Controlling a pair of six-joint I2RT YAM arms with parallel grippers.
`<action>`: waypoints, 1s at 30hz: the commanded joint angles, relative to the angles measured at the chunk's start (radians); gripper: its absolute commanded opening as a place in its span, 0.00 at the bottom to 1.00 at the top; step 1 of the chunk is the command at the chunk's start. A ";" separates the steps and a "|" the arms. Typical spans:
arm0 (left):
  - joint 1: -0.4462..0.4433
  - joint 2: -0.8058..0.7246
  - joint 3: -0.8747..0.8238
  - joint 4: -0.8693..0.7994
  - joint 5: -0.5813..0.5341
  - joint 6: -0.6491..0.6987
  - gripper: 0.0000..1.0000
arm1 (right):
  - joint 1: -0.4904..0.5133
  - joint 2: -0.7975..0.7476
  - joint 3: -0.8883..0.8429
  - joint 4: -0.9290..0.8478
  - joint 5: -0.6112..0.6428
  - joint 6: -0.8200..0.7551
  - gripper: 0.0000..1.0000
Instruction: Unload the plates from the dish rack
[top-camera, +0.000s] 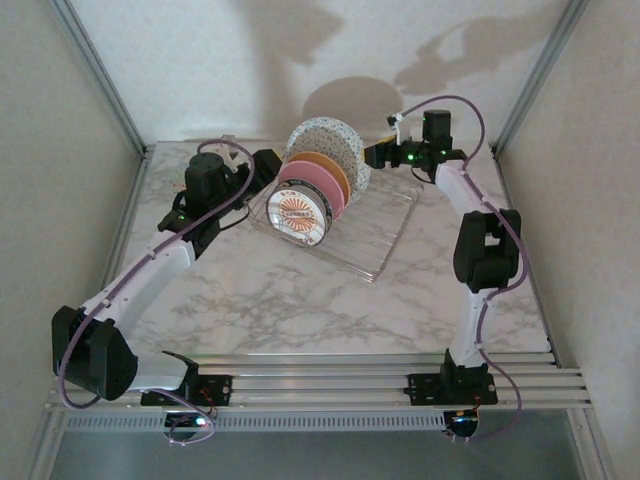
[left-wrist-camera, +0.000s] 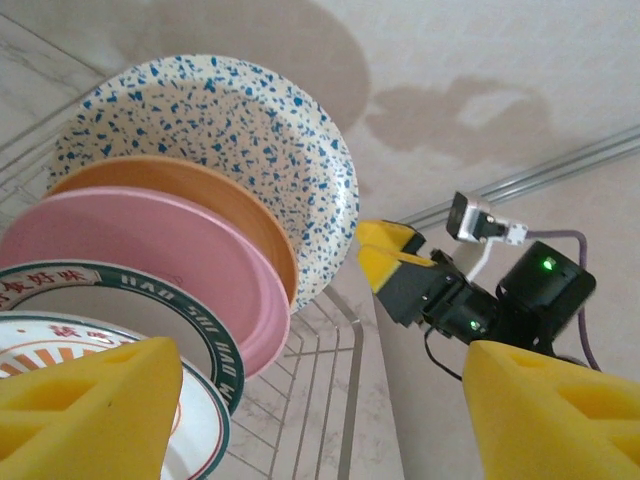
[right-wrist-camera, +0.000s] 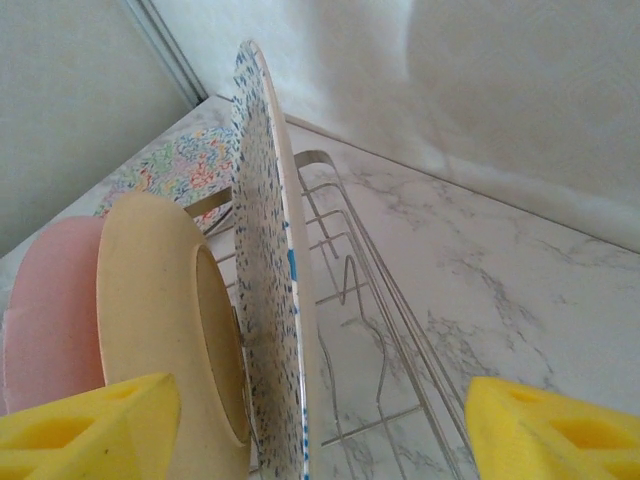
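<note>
Both arms reached from the near edge toward the silver wire dish rack (top-camera: 380, 235) in the middle of the marble table (top-camera: 300, 300). The left gripper (top-camera: 266, 164) hovered at the rack's left side, its yellow foam fingers (left-wrist-camera: 90, 410) spread wide and holding nothing. The right gripper (top-camera: 378, 154) hung at the rack's far right corner, jaws wide apart on either side of the blue-speckled plate's (right-wrist-camera: 268, 300) thin rim, not touching it. Upright in the rack nearer than that plate stood a smooth orange plate (left-wrist-camera: 200, 190), a pink plate (left-wrist-camera: 150, 250) and a smaller white plate (top-camera: 303, 215) with an orange emblem.
</note>
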 joint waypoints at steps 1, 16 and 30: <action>-0.026 -0.028 -0.004 0.032 0.011 0.018 0.74 | 0.025 0.044 0.042 -0.013 -0.026 0.000 0.73; -0.037 -0.007 0.011 0.027 0.015 0.019 0.74 | 0.054 0.107 0.080 -0.020 -0.018 0.024 0.51; -0.037 0.015 0.027 0.029 0.019 0.033 0.74 | 0.077 0.134 0.128 -0.033 -0.022 0.025 0.27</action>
